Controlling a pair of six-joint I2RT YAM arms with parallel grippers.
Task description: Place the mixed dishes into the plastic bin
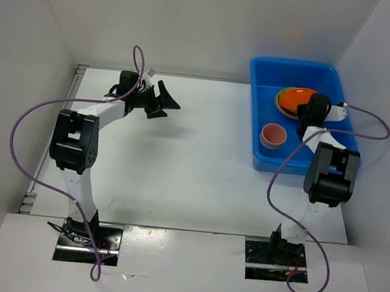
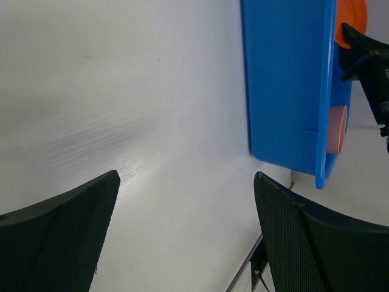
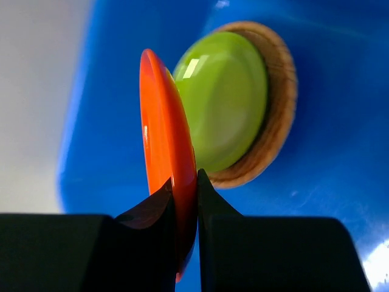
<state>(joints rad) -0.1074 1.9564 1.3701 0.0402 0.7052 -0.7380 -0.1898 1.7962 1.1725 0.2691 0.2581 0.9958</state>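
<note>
The blue plastic bin [image 1: 329, 80] stands at the back right. My right gripper [image 1: 303, 126] is inside it, shut on the rim of an orange plate [image 3: 161, 134], holding it just above a lime green plate [image 3: 228, 91] that lies on a tan woven tray [image 3: 281, 103]. From above the orange plate [image 1: 298, 98] covers that stack. A pink cup [image 1: 274, 135] sits in the bin's near left corner. My left gripper [image 1: 165, 100] is open and empty over the bare table at the back left. The black plate and blue cup are out of view.
White walls enclose the table on the left, back and right. The bin's side wall [image 2: 285, 85] fills the upper right of the left wrist view, with the pink cup [image 2: 337, 129] showing past its rim. A purple cable [image 1: 27, 134] loops off each arm.
</note>
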